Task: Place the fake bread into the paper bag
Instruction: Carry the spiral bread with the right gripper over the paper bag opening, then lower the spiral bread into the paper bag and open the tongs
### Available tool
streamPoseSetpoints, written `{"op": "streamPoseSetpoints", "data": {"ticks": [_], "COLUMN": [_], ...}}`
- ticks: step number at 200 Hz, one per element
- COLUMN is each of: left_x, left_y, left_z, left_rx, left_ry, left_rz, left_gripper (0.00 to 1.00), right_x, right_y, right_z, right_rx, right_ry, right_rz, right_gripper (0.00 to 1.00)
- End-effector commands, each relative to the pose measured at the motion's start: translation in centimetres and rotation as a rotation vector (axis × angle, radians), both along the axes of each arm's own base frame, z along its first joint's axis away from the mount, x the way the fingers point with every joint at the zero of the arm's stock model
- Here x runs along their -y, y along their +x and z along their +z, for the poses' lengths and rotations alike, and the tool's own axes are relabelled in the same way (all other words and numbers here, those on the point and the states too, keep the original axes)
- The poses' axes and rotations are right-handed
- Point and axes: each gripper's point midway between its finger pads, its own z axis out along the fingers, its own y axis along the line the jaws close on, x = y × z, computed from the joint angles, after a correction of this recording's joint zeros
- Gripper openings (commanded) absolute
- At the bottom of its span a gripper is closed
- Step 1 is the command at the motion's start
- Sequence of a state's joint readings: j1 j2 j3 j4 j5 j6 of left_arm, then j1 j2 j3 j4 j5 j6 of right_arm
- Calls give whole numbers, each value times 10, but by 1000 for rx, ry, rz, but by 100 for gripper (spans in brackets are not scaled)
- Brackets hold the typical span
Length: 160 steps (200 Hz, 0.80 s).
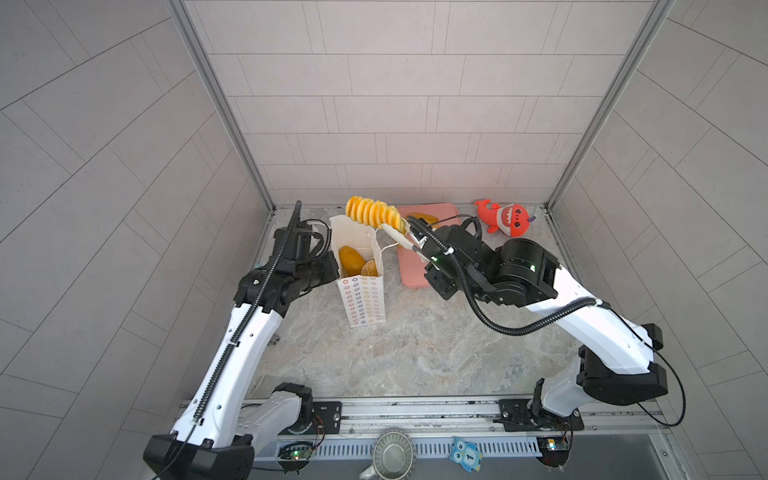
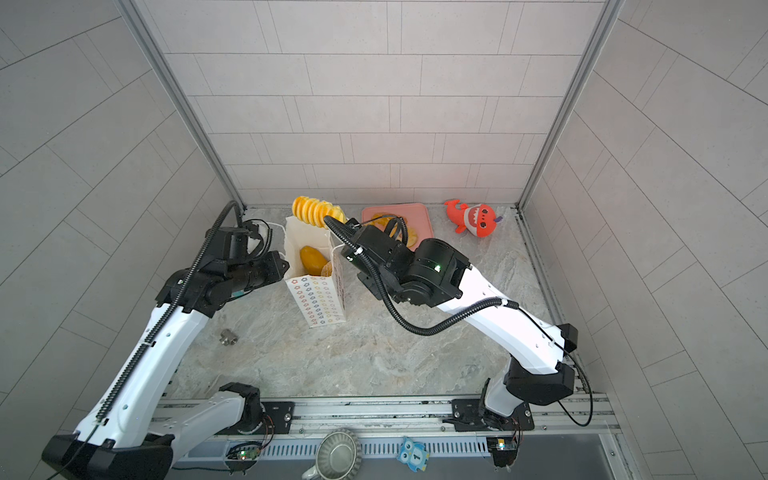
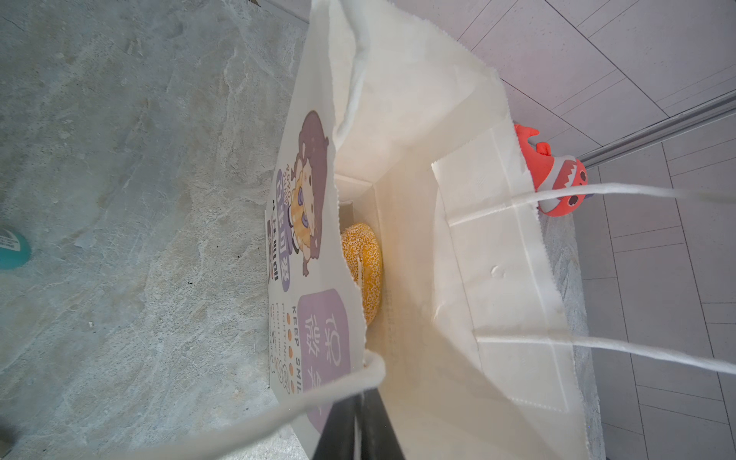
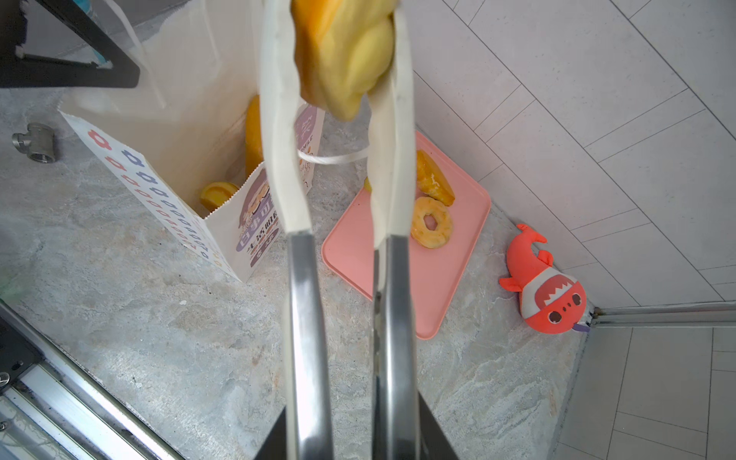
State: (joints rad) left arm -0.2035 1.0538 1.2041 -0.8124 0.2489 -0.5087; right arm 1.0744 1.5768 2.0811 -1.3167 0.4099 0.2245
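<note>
The right hand (image 4: pixel 338 44) is squeezed shut on a long, ridged, golden-yellow toy roll (image 1: pixel 374 212). It holds the roll up in the air, just above the far edge of the tall white paper bag (image 1: pixel 362 301) with little coloured flowers on its side. The roll is not inside yet. The left hand (image 3: pixel 358 414) is clenched too, and it looks to be pinching the bag's side wall.

Some bread is in the bag: a smooth orange toy loaf (image 1: pixel 351 258) and a sugary yellow ring doughnut (image 3: pixel 362 263) lie near the bottom. Two more pieces wait on the flat pink tray (image 4: pixel 442 271) beside the bag: a pale ring doughnut (image 4: pixel 432 223) and a golden wedge-shaped loaf (image 4: pixel 436 183). I think the job is about half done. The roll must go in, then the tray pieces. The red plush shark (image 1: pixel 505 218) in the corner of the grey stone worktop (image 1: pixel 415 345) does not belong in the bag.
</note>
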Motion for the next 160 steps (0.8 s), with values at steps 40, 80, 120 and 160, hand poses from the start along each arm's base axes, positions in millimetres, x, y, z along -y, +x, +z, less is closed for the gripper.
{"op": "streamPoseSetpoints", "data": {"ticks": [40,80,120,160], "left_x": [1,0,0,0], "left_y": [-1,-1,-1,-1], "left_z": [9,9,8,8], "left_rx": [32,33,32,32], "left_ry": [-12,-11,-10,-10], "left_rz": [3,5,4,4], "left_gripper": [11,10,10,11], "right_x": [1,-3,-7,-8], "right_y": [0,3,6,9], "right_z": [9,1,-5,-8], "right_rx": [44,37,31,37], "right_ry": [-21,-55,-97,-121], "right_rz": [-10,-6,1,-6], "right_gripper": [36,36,36,39]}}
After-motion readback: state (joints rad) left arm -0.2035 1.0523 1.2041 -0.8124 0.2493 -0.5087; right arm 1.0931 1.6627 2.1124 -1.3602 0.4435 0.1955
